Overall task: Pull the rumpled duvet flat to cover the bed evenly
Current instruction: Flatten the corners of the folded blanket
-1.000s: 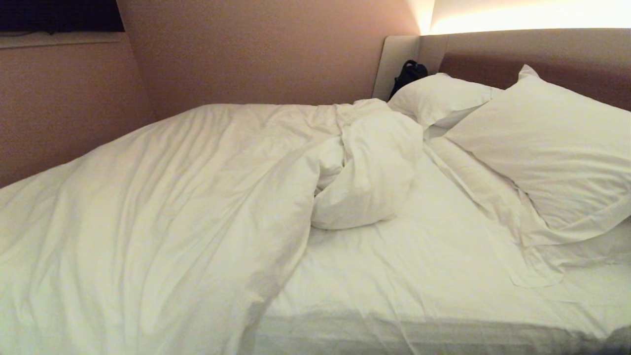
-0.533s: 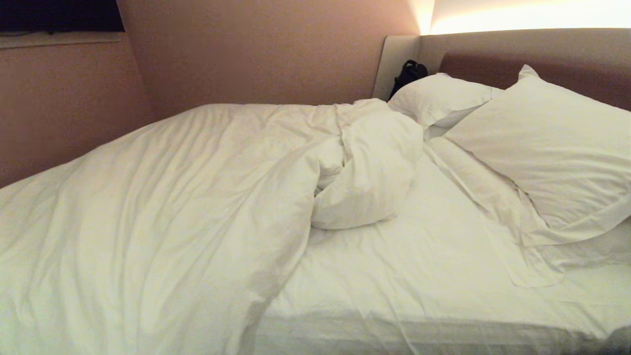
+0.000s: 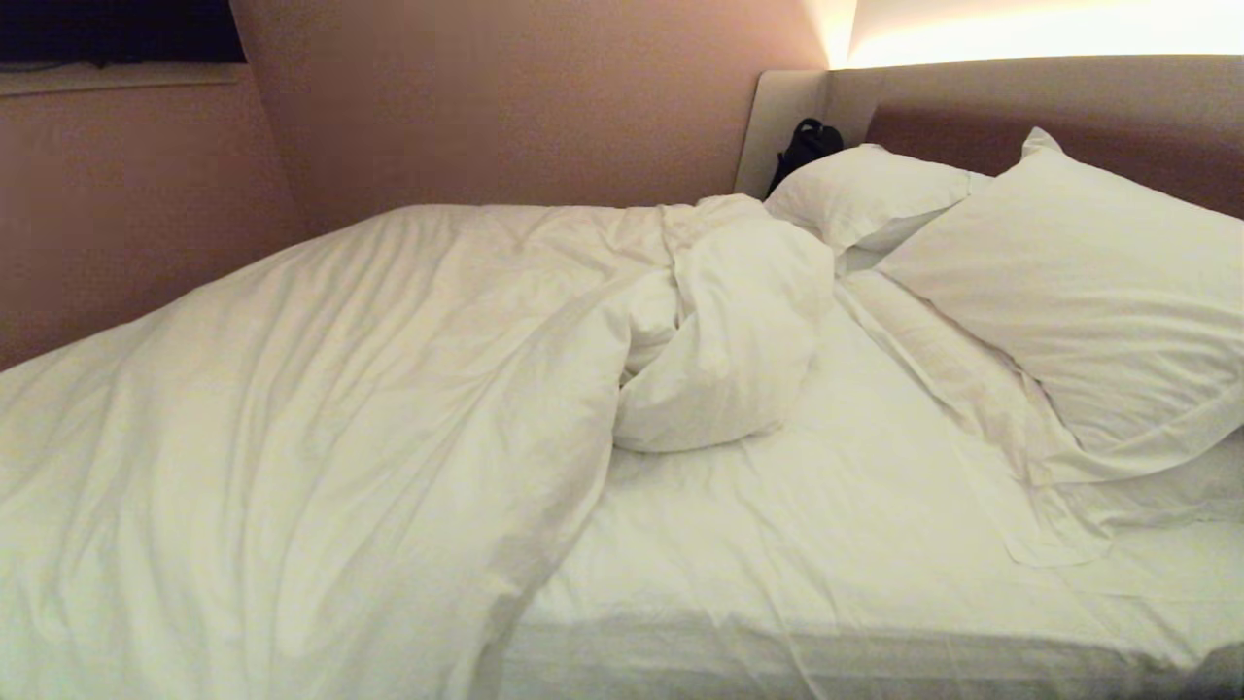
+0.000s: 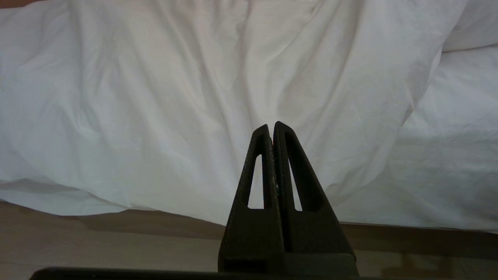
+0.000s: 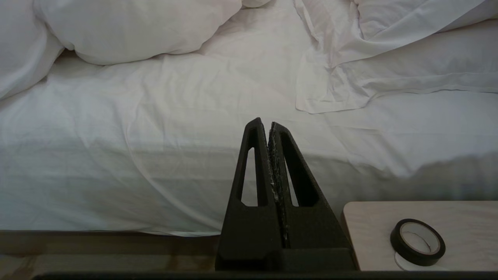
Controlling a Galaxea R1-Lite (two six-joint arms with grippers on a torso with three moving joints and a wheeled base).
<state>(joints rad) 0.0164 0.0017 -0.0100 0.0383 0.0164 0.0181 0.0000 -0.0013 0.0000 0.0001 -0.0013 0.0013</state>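
Observation:
The white duvet (image 3: 321,408) lies rumpled over the left part of the bed, its upper end bunched into a lump (image 3: 719,340) near the middle. To the right of it the bare mattress sheet (image 3: 826,544) shows. The padded headboard (image 3: 1050,107) runs along the right. Neither arm appears in the head view. My left gripper (image 4: 271,126) is shut and empty, held off the bedside and facing the hanging duvet (image 4: 194,97). My right gripper (image 5: 263,123) is shut and empty too, facing the sheeted mattress side (image 5: 155,167).
Two white pillows (image 3: 1088,282) (image 3: 865,199) lean at the headboard, with a dark object (image 3: 805,146) in the corner behind them. A small light wooden table (image 5: 447,217) with a black tape roll (image 5: 418,242) stands by the right gripper. A wall (image 3: 486,97) borders the far side.

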